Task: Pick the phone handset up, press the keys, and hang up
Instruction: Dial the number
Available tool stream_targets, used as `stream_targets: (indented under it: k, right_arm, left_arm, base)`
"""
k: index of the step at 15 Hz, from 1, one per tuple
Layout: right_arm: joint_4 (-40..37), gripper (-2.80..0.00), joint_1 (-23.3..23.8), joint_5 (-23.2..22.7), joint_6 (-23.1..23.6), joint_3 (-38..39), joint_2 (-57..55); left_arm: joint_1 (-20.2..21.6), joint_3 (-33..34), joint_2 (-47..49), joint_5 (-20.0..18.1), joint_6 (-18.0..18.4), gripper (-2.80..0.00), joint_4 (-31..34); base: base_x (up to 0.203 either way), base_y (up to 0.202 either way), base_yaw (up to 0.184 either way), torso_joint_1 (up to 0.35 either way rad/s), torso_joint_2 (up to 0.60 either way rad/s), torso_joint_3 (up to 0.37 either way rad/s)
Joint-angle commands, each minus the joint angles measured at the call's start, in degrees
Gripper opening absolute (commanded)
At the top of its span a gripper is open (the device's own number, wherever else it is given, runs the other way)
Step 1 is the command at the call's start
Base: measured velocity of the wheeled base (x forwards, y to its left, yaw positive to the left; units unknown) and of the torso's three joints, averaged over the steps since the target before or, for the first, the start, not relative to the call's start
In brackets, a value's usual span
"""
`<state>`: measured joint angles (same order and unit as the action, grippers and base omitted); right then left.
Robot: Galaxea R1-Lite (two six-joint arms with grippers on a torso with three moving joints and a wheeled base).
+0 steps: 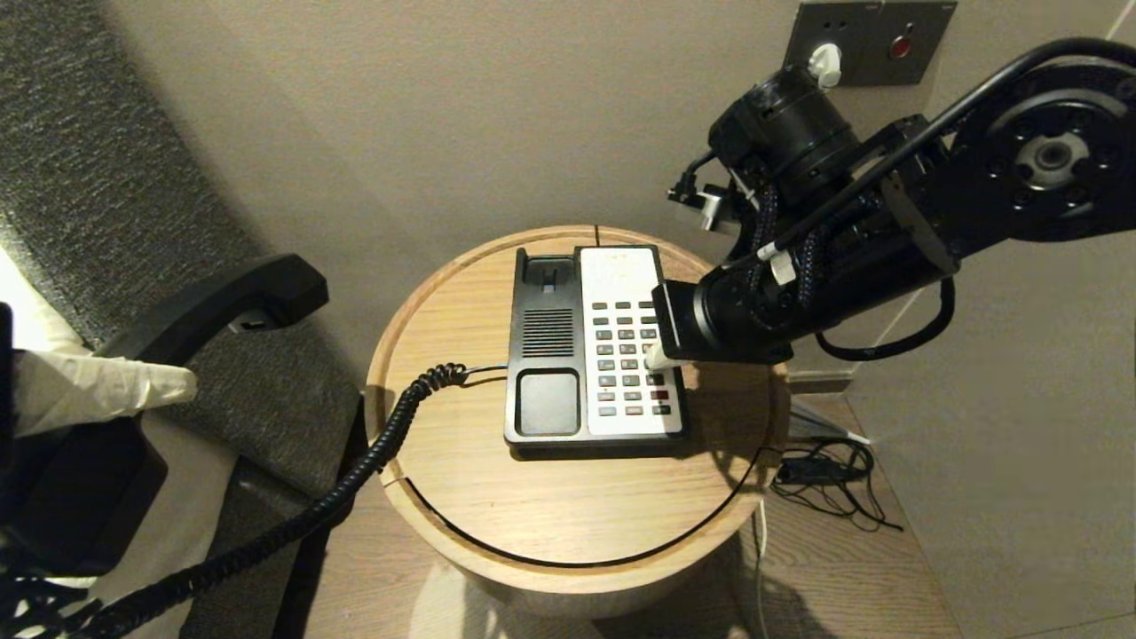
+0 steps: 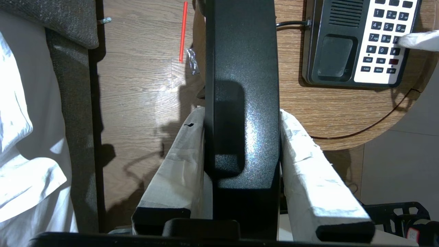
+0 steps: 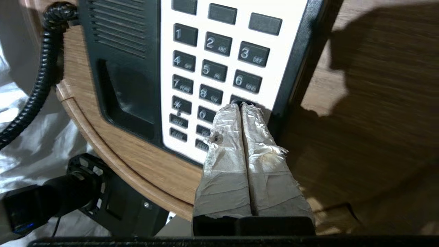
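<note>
In the head view, the left gripper (image 1: 133, 390) holds the phone handset (image 1: 213, 311) up off to the left of the round counter (image 1: 568, 506), its coiled cord (image 1: 355, 470) trailing back to the phone base (image 1: 590, 346); the right gripper (image 1: 661, 357) reaches over the keypad. In the left wrist view, the padded fingers (image 2: 308, 164) clamp the handset's middle, its long axis running away from the wrist. In the right wrist view, the right gripper's fingers (image 3: 226, 137) are pressed together, tips on the key below 6. Hanging up falls to the left arm: the empty cradle lies to its right.
</note>
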<state>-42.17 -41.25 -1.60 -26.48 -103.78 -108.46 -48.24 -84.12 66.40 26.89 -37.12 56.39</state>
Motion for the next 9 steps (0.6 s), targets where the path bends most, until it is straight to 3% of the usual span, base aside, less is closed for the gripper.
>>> stream_targets:
  k: [1, 9]
  right_arm:
    - [-0.37, -2.80, -0.85, -0.07, -0.15, 0.03, 1.82]
    - [-2.18, -2.80, -0.93, -0.07, -0.42, 2.70, 4.32]
  left_arm:
    - [-0.01, -0.26, 0.36, 0.18, -0.23, -2.80, 0.30]
    - [-0.01, 0.27, 1.27, -0.61, -0.23, -2.80, 0.30]
  base:
    - [0.000, 0.000, 0.000, 0.000, 0.00, 0.000]
    - [0.000, 0.000, 0.000, 0.000, 0.00, 0.000]
